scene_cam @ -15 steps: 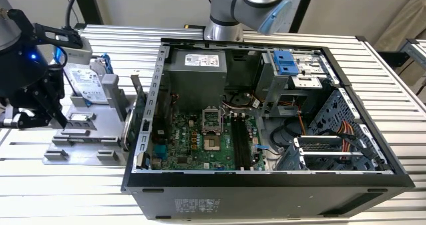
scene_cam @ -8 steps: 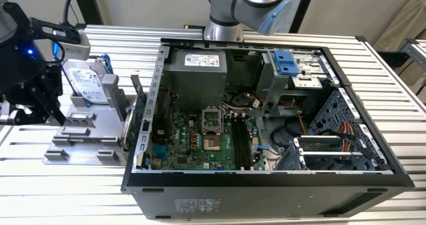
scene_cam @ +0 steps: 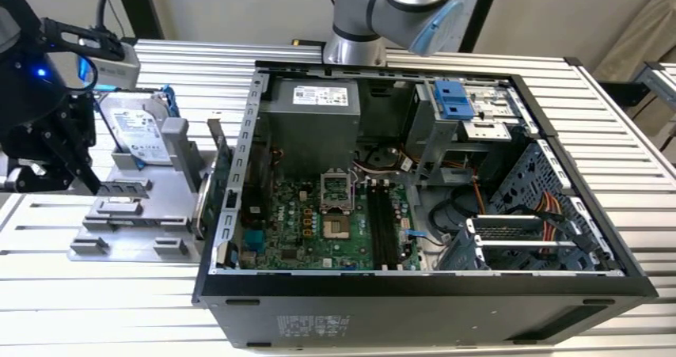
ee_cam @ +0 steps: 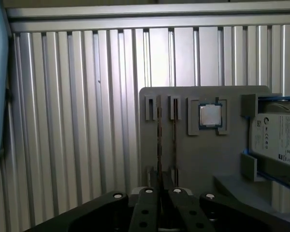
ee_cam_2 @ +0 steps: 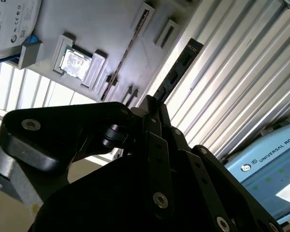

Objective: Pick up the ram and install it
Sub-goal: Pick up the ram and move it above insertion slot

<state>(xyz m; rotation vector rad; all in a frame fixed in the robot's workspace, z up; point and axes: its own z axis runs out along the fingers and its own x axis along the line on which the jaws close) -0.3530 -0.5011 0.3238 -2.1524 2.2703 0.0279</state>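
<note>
gripper (ee_cam_2: 154, 102): fingers pinched shut on the ram (ee_cam_2: 180, 70), looks like one end of it | ram: at the grey parts tray (ee_cam: 193, 159), off to the exterior view's left of the open pc case (scene_cam: 423, 175) | another stick (ee_cam: 174, 140) slotted in the tray right beside it

Exterior view high above case (scene_cam: 423, 309); both wrist views over grey tray (ee_cam: 193, 159) (ee_cam_2: 101, 24)
</note>
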